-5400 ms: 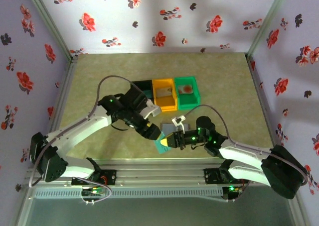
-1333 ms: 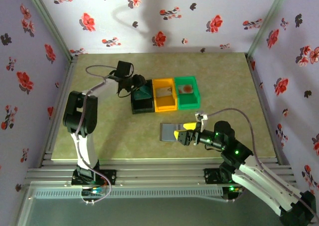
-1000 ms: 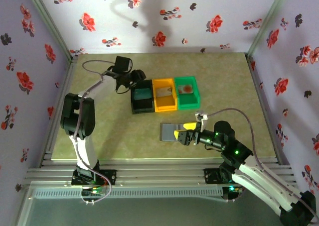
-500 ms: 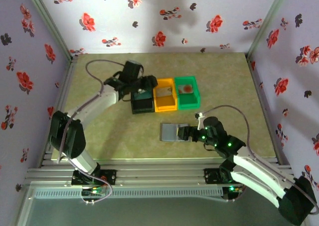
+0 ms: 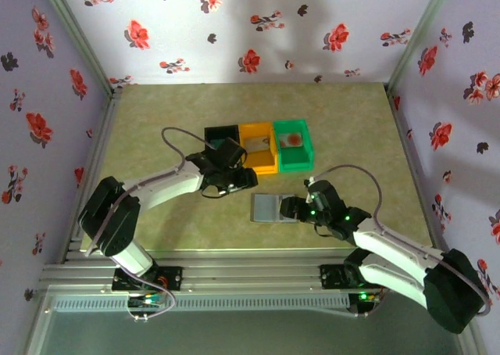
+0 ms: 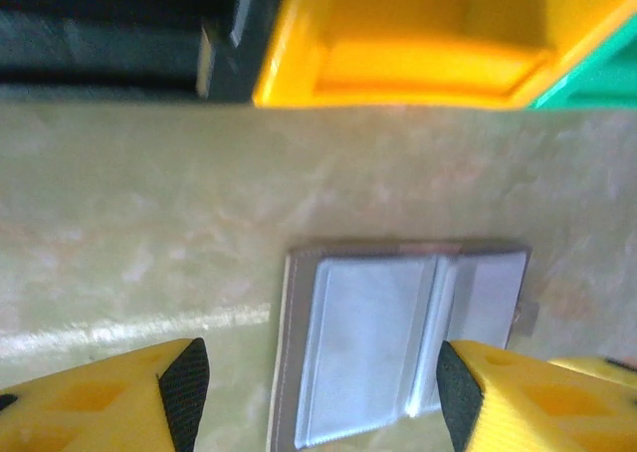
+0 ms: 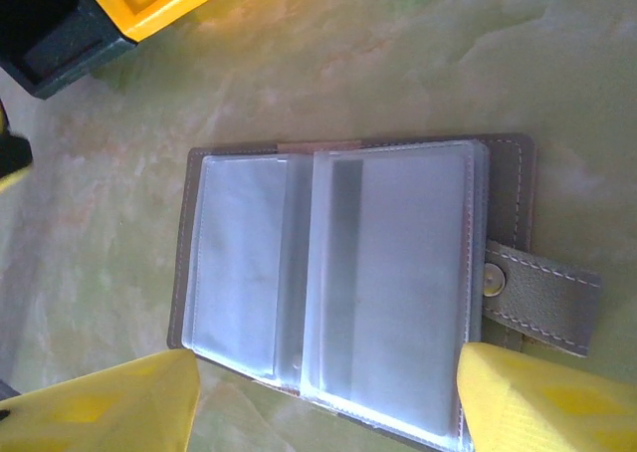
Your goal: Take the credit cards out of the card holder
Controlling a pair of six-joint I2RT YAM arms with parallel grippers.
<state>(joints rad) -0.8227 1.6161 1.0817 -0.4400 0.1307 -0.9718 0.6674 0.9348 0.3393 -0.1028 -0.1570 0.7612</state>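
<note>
The flat grey-silver two-panel card holder (image 7: 338,283) lies open on the mottled green-beige table (image 5: 156,112), at 6 o'clock from the orange plastic bin (image 5: 248,161) in the top view. Its clear plastic sleeves face up and its strap with a metal snap (image 7: 537,295) sticks out at the holder's 3 o'clock in the right wrist view. Whether any card sits in those sleeves I cannot tell.

A pale credit card (image 5: 291,140) with a red-orange blot lies in the green plastic bin (image 5: 308,153), and a grey credit card (image 5: 262,142) lies in the orange bin. The black plastic bin (image 5: 219,132) stands at 9 o'clock from the orange one, touching it.

The left gripper (image 6: 320,397) hangs at 10 o'clock from the card holder, its yellow fingers spread apart and empty. The right gripper (image 7: 328,402) is at the holder's 3 o'clock edge, its fingers likewise apart, with the holder lying under the gap between them.
</note>
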